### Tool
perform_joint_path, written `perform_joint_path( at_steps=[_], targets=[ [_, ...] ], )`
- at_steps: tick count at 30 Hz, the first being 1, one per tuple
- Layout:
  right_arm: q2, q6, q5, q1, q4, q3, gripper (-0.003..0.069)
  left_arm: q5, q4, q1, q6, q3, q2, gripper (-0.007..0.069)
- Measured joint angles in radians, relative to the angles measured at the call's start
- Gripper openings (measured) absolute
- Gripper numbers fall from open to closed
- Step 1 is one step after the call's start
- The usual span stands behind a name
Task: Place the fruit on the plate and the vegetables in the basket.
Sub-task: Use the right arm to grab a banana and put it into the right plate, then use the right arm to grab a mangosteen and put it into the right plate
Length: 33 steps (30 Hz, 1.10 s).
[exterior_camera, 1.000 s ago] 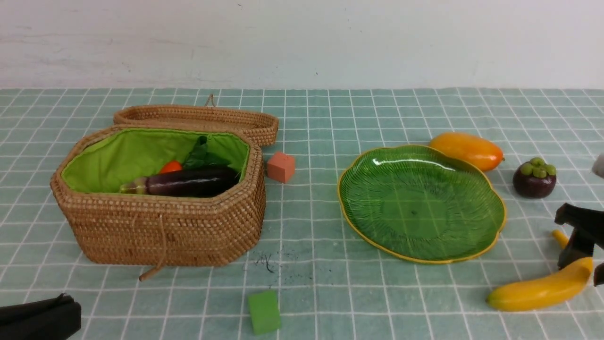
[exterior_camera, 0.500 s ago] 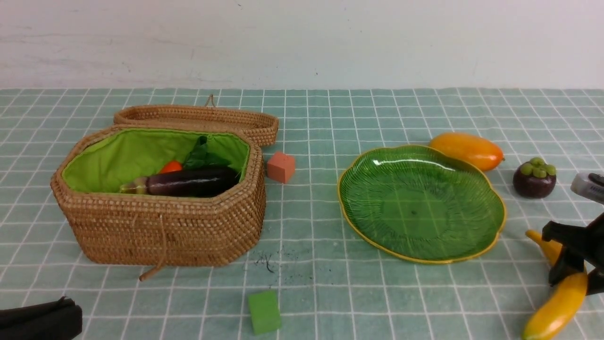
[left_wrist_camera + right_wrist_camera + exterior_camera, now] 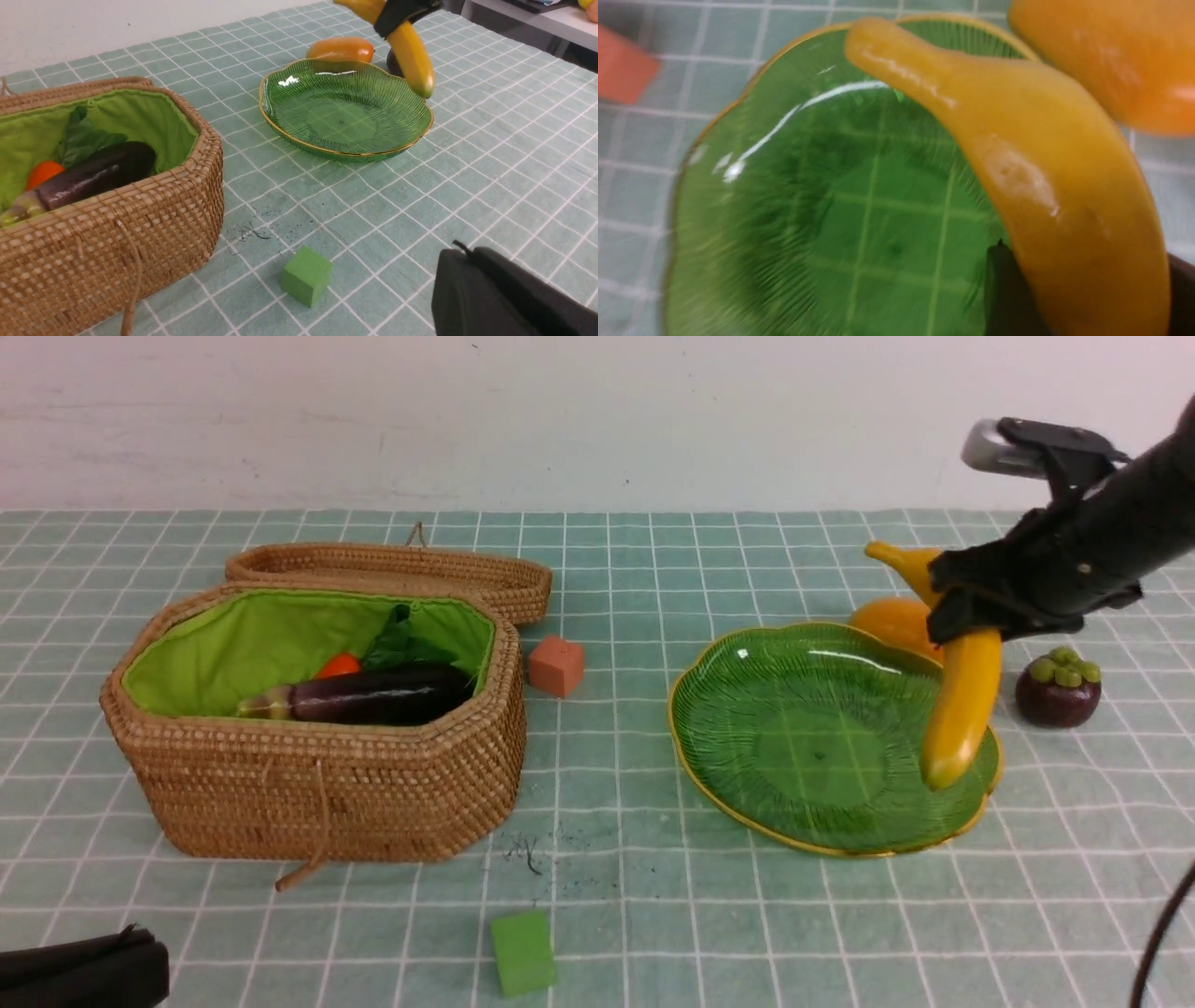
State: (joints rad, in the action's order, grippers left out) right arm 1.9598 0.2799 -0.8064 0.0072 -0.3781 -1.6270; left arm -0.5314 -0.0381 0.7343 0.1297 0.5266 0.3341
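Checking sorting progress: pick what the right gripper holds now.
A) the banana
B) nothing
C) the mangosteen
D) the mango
A: the right gripper is clamped on the banana, which hangs over the plate, while the mango and mangosteen lie outside it.

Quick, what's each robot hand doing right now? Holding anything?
Left gripper: closed, holding nothing.
Right gripper: closed on the banana, over the plate edge.

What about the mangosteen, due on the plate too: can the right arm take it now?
Probably not yet: the right gripper is shut on the banana above the plate. The mangosteen sits uncovered close by, so after release it looks reachable.
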Motion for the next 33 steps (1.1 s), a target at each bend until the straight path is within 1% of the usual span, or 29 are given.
perform_joint_path(
  at_steps=[6,11,14,15,16,18,19,20,21,23,24,26,27,30,33],
  targets=[
    [0.172,0.006,-0.059,0.013,0.023,-0.102,0.0323,0.023,-0.011,0.0,0.0,0.0,0.0,-0.0013],
    [0.203,0.006,-0.062,0.024,0.044,-0.113,0.0328,0.065,-0.009,0.0,0.0,0.0,0.0,-0.0013],
    [0.202,0.006,-0.071,0.024,0.053,-0.117,0.0371,0.08,-0.009,0.0,0.0,0.0,0.0,-0.0013],
    [0.199,0.006,-0.08,0.024,0.054,-0.116,0.04,0.082,-0.009,0.0,0.0,0.0,0.0,-0.0013],
    [0.197,0.006,-0.083,0.024,0.054,-0.116,0.0406,0.083,-0.009,0.0,0.0,0.0,0.0,-0.0013],
    [0.174,0.004,-0.097,0.024,0.064,-0.116,0.0459,0.086,-0.009,0.0,0.0,0.0,0.0,-0.0013],
    [0.17,0.001,-0.097,0.024,0.065,-0.116,0.0463,0.087,-0.009,0.0,0.0,0.0,0.0,-0.0013],
    [0.137,-0.015,-0.101,0.024,0.09,-0.116,0.0484,0.091,-0.009,0.0,0.0,0.0,0.0,-0.0013],
    [0.112,-0.044,-0.1,0.024,0.119,-0.116,0.0489,0.096,-0.009,0.0,0.0,0.0,0.0,-0.0013],
    [0.08,-0.087,-0.093,0.021,0.184,-0.117,0.0489,0.109,-0.009,0.0,0.0,0.0,0.0,-0.0013],
    [0.077,-0.099,-0.092,0.019,0.193,-0.118,0.0489,0.11,-0.009,0.0,0.0,0.0,0.0,-0.0013],
    [0.065,-0.198,-0.056,-0.013,0.309,-0.122,0.0489,0.151,-0.009,0.0,0.0,0.0,0.0,-0.0013],
    [0.074,-0.238,-0.037,-0.039,0.344,-0.122,0.0489,0.169,-0.009,0.0,0.0,0.0,0.0,-0.0013],
    [0.113,-0.296,0.03,-0.102,0.366,-0.122,0.0498,0.198,-0.009,0.0,0.0,0.0,0.0,-0.0013],
    [0.143,-0.302,0.076,-0.134,0.351,-0.122,0.0514,0.198,-0.009,0.0,0.0,0.0,0.0,-0.0013]
  ],
)
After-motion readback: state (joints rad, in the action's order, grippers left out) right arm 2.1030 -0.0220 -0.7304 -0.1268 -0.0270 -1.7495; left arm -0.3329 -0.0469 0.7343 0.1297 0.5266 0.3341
